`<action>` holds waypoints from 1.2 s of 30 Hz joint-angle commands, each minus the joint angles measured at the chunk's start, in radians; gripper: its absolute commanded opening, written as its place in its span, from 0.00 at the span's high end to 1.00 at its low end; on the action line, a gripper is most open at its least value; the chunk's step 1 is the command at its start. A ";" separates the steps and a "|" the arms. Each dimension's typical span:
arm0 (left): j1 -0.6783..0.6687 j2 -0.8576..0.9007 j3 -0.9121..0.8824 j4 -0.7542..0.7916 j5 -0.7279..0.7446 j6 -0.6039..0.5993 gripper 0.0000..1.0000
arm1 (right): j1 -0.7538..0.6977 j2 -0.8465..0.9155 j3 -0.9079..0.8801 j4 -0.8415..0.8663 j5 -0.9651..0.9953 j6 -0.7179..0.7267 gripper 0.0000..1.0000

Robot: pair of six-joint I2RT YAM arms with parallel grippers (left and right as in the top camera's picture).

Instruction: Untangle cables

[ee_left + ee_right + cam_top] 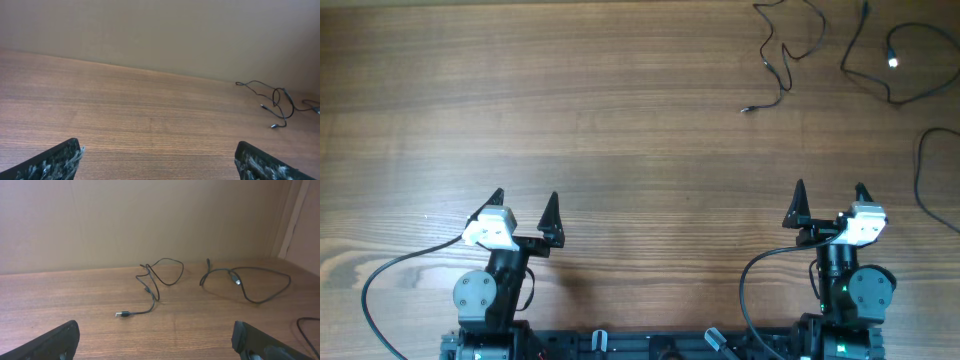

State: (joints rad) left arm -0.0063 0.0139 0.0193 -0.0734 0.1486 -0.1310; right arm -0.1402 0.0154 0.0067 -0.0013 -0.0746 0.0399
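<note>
Thin black cables lie at the table's far right. One kinked cable [746, 108] loops over itself and ends in a small plug [122, 314]; the left wrist view shows it too [273, 126]. To its right, a second cable [892, 62] forms a wide loop [260, 301] and lies apart from the first. A third cable [918, 172] curves along the right edge [301, 325]. My left gripper [525, 200] [157, 150] and right gripper [830, 190] [155, 330] stand open near the front edge. Both are far from the cables, with nothing between their fingers.
Both arm bases [480, 295] [855, 290] sit at the front edge with their own thicker black leads [380, 280] curving beside them. A beige wall [150, 220] rises behind the wooden table [620, 120].
</note>
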 commanded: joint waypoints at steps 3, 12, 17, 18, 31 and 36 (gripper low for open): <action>-0.003 -0.011 -0.013 0.007 -0.019 -0.031 0.00 | -0.003 -0.012 -0.002 0.004 -0.008 -0.012 0.00; -0.003 -0.011 -0.013 0.006 0.020 0.156 0.00 | -0.003 -0.012 -0.002 0.004 -0.008 -0.011 0.00; -0.003 -0.011 -0.013 0.006 0.023 0.171 0.00 | -0.003 -0.012 -0.002 0.004 -0.008 -0.012 0.00; -0.003 -0.011 -0.013 0.005 0.008 0.122 0.00 | -0.003 -0.012 -0.002 0.004 -0.008 -0.011 0.00; -0.003 -0.011 -0.013 0.006 -0.027 0.090 0.00 | -0.003 -0.012 -0.002 0.004 -0.008 -0.012 0.00; -0.003 -0.011 -0.013 0.006 -0.027 0.090 0.00 | -0.003 -0.012 -0.002 0.004 -0.008 -0.011 0.00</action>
State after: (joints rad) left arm -0.0063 0.0139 0.0193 -0.0734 0.1318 -0.0315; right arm -0.1402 0.0154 0.0067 -0.0010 -0.0746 0.0399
